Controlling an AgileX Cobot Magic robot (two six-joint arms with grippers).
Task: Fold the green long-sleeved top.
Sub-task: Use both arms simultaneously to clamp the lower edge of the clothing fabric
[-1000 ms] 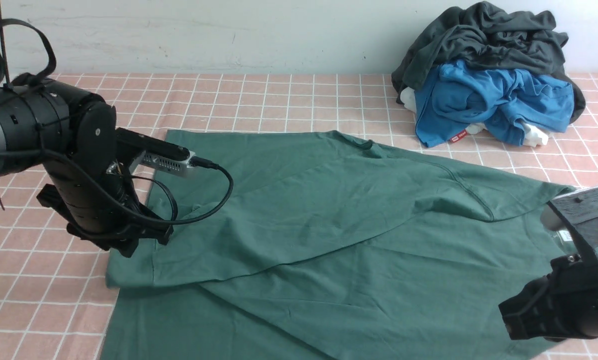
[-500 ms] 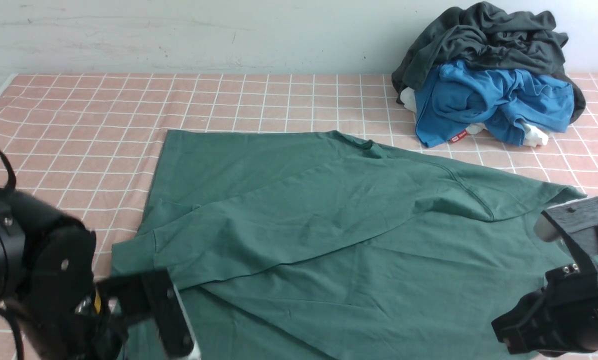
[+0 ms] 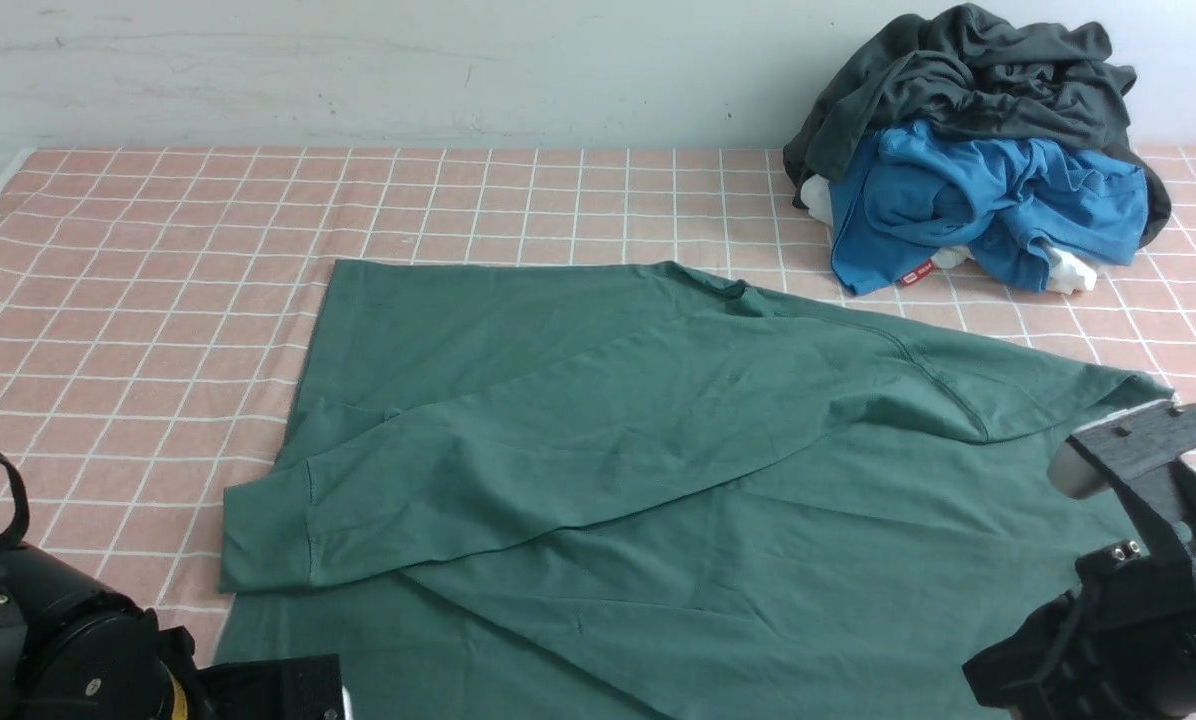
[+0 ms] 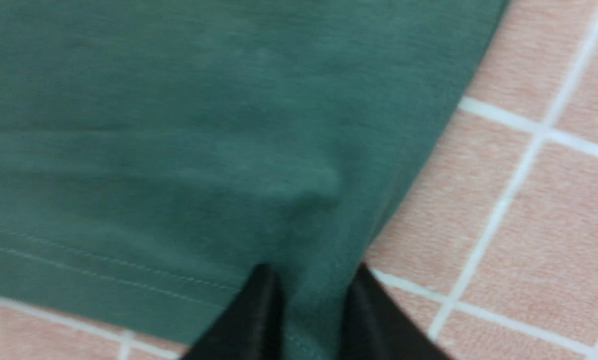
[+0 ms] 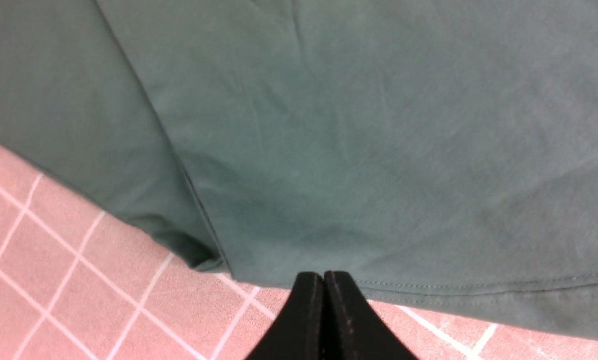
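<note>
Left gripper (image 4: 311, 300) has dropped to the top's (image 3: 658, 460) near hem.

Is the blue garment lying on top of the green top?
No, the blue garment sits apart in the pile, with checked cloth between it and the green top.

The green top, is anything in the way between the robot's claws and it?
Nothing visible is. The left gripper already has a corner of the green top between its fingers, by the stitched hem. The right gripper, fingers pressed together, hovers over the hem. The pile of blue and dark clothes lies far off.
</note>
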